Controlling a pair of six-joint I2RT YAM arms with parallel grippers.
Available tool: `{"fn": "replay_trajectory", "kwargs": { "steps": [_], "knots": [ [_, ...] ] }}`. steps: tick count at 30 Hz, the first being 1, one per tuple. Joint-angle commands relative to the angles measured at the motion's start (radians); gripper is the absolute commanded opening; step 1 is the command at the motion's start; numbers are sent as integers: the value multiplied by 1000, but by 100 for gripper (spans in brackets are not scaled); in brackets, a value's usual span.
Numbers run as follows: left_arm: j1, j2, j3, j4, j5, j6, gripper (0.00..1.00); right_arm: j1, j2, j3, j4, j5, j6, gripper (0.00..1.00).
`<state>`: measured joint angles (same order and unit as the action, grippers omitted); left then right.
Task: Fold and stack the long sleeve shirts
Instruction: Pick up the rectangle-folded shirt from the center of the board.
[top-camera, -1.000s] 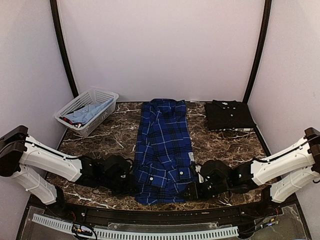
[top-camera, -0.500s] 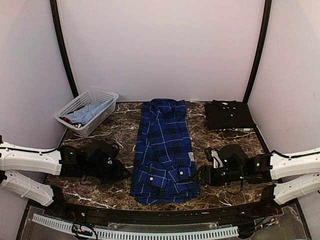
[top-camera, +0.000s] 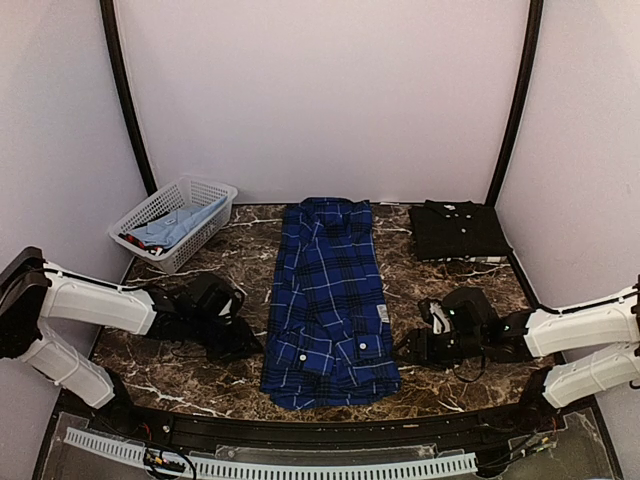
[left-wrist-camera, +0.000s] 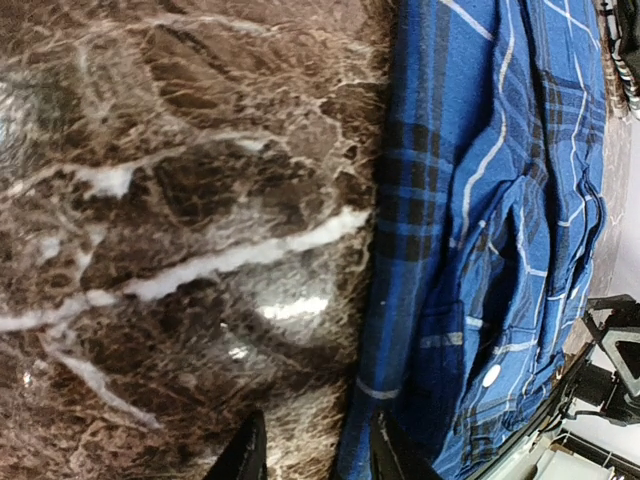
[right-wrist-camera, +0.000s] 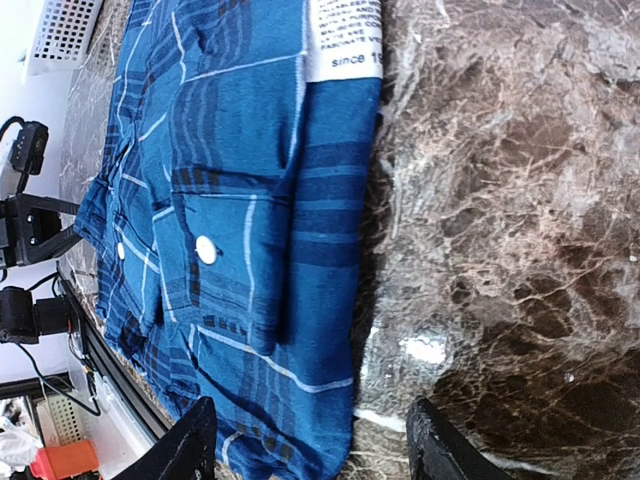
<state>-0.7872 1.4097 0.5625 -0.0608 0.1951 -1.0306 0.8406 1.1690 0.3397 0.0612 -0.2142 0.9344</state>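
Emptily, left pincer (left-wrist-camera: 318, 455) and right pincer (right-wrist-camera: 315, 445) gape flanking the rectangular plaid shirt (top-camera: 325, 300).

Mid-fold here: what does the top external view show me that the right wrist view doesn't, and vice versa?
Only top external: the black shirt, folded at the back right, and the plaid shirt in full, collar to hem. Only right wrist: the right end effector seen open, with the plaid shirt's side edge running between its fingers, and lettering on the white label. Both: the plaid shirt, its buttoned cuff and the marble table.
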Motion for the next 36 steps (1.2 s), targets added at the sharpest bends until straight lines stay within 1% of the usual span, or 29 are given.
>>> {"fn": "replay_trajectory", "kwargs": {
  "steps": [1,8,16,20,27,30,36],
  "knots": [
    [6,29,28,56,47,31,34,-22,10,-34,91,-35,-10,61],
    [3,34,18,100,78,24,35,-29,20,-50,110,-37,-9,61],
    [-22,35,18,103,78,12,38,-30,61,-44,137,-50,-17,61],
    [-32,70,44,70,61,20,39,-29,82,-33,142,-55,-25,61],
    [-62,159,116,-56,17,43,44,-28,103,-2,114,-55,-49,61],
    [-85,200,148,-87,-1,46,46,-29,103,1,109,-53,-52,61],
    [-101,220,173,-155,-42,37,47,-29,101,-1,105,-55,-55,61]
  ]
}}
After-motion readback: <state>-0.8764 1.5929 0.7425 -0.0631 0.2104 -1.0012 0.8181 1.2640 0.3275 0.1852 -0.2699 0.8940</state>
